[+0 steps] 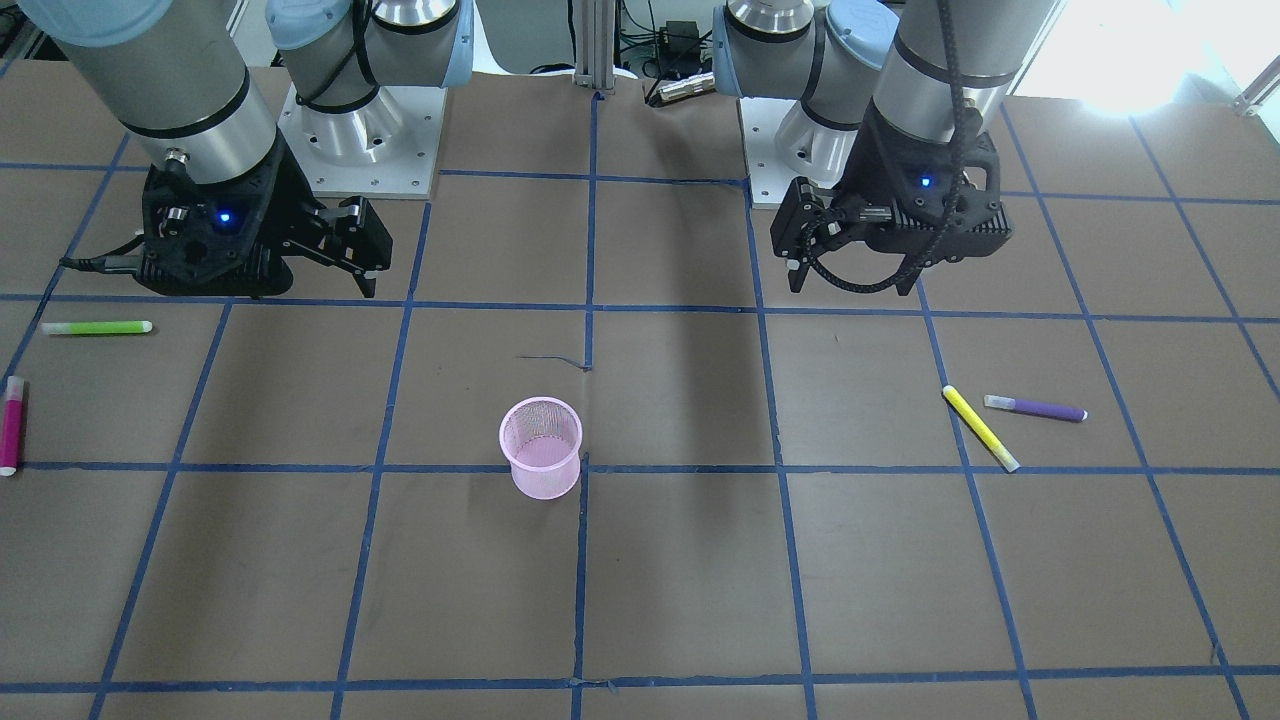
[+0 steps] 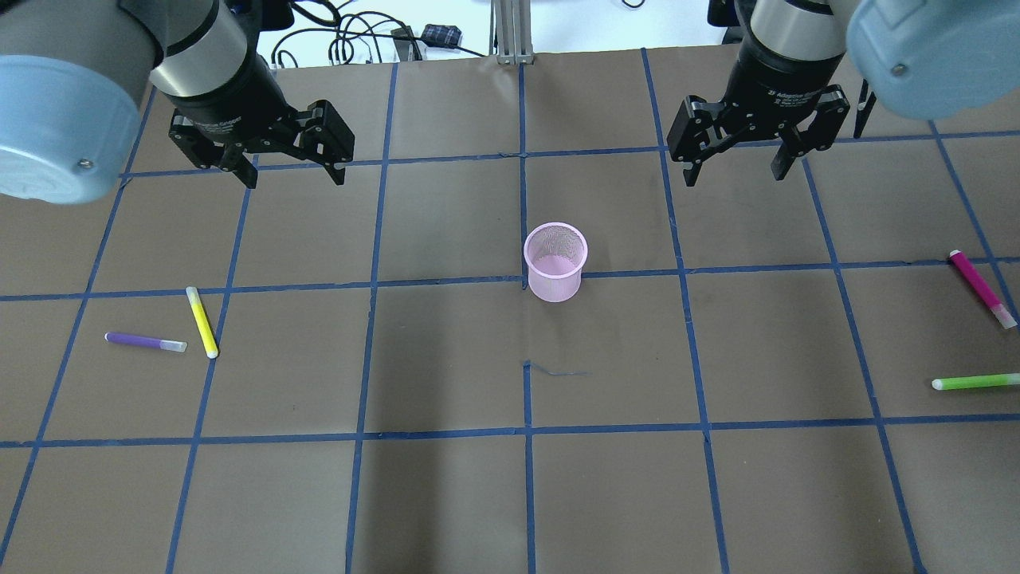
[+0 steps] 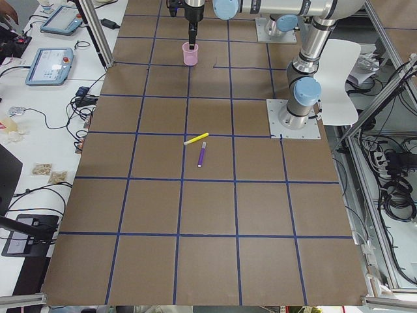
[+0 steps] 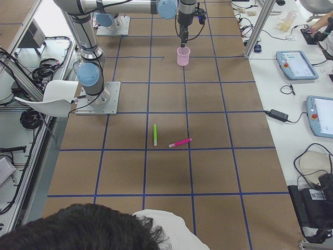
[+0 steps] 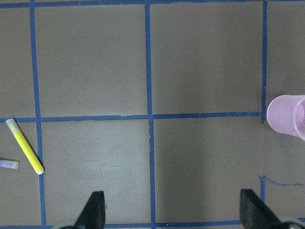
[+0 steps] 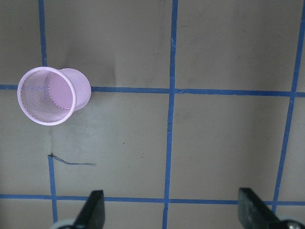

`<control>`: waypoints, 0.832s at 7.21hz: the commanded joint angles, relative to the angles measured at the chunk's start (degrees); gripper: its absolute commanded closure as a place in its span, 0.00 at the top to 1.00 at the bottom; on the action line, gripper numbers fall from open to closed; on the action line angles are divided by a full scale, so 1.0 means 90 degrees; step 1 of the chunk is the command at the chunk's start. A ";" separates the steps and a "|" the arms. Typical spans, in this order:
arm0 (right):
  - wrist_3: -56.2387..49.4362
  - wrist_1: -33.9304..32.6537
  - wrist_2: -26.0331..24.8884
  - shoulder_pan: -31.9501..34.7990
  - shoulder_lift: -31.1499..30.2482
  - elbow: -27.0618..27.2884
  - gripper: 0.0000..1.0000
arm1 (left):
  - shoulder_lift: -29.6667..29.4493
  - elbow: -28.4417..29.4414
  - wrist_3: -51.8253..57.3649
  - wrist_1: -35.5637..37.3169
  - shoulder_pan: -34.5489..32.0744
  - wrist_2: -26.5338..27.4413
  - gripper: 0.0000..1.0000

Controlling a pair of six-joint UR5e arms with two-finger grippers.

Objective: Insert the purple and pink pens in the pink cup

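Observation:
A pink mesh cup (image 2: 555,261) stands upright and empty near the table's middle; it also shows in the front view (image 1: 541,447). A purple pen (image 2: 145,341) lies flat on my left side, also in the front view (image 1: 1035,407). A pink pen (image 2: 982,288) lies flat at the far right, also in the front view (image 1: 11,424). My left gripper (image 2: 295,177) is open and empty, hovering far behind the purple pen. My right gripper (image 2: 735,174) is open and empty, hovering behind and right of the cup. The right wrist view shows the cup (image 6: 52,95).
A yellow pen (image 2: 202,321) lies right beside the purple pen's capped end. A green pen (image 2: 976,382) lies nearer me than the pink pen. Blue tape lines grid the brown table. A person's head (image 4: 93,229) shows at the table's right end.

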 commanded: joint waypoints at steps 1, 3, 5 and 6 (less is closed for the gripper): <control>-0.0020 -0.0010 -0.0002 -0.0014 0.0010 0.0010 1.00 | 0.0000 -0.0007 0.0000 0.0000 0.0000 0.0000 1.00; -0.0060 -0.0030 0.0008 -0.0043 0.0049 0.0010 1.00 | 0.0000 0.0002 0.0000 0.0000 0.0010 -0.0010 1.00; -0.0389 -0.0030 -0.0041 -0.0334 0.0088 0.0087 1.00 | 0.0000 -0.0007 0.0000 0.0000 -0.0019 -0.0019 1.00; -0.0498 -0.0049 0.0027 -0.0713 0.0088 0.0301 1.00 | 0.0000 -0.0007 0.0000 0.0000 -0.0010 -0.0019 1.00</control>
